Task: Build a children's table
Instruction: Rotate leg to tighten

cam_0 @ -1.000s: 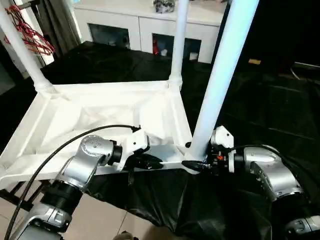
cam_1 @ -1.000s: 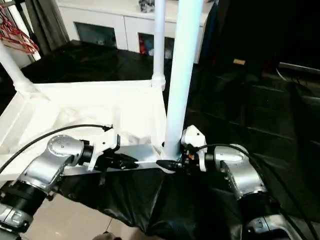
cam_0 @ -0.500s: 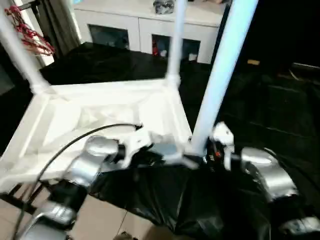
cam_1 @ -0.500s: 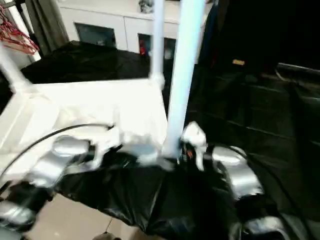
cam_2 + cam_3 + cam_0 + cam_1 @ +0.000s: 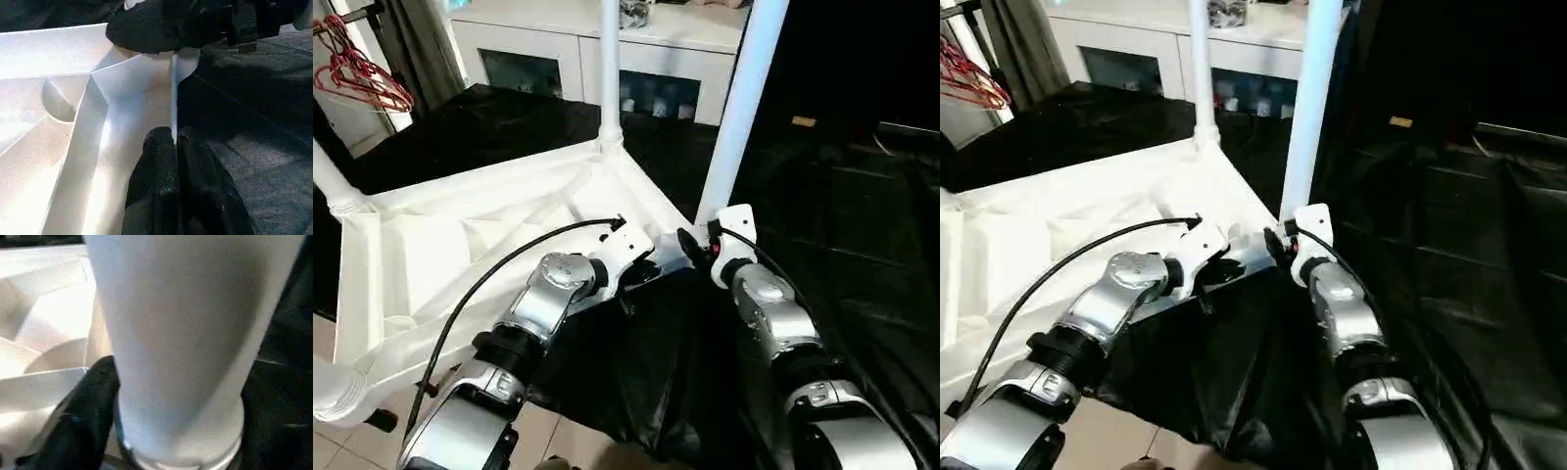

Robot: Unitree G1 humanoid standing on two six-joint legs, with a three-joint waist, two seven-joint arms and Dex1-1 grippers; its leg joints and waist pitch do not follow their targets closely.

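Note:
The white tabletop (image 5: 460, 245) lies upside down on black cloth, ribbed underside up. Tube legs stand in its corner sockets: a far leg (image 5: 609, 69), a left leg (image 5: 328, 181) and a near-right leg (image 5: 739, 117). A further leg end (image 5: 331, 390) shows at the lower left. My left gripper (image 5: 644, 276) is shut on the tabletop's near rim (image 5: 172, 93), its fingers (image 5: 156, 161) pinching the thin wall beside the near-right corner. My right gripper (image 5: 697, 247) is closed around the foot of the near-right leg (image 5: 195, 333), one black finger (image 5: 90, 416) pressed to its side.
A white glass-door cabinet (image 5: 656, 59) stands behind. Red hangers (image 5: 362, 73) hang at the far left. Black cloth (image 5: 862, 225) covers the surface to the right and droops at the front. Tiled floor (image 5: 558, 441) shows below. A black cable (image 5: 489, 284) arcs over my left forearm.
The tabletop has swung round and away from me: its near-right corner and leg sit farther off, both arms have stretched forward with it, and a leg end has come into view lower left.

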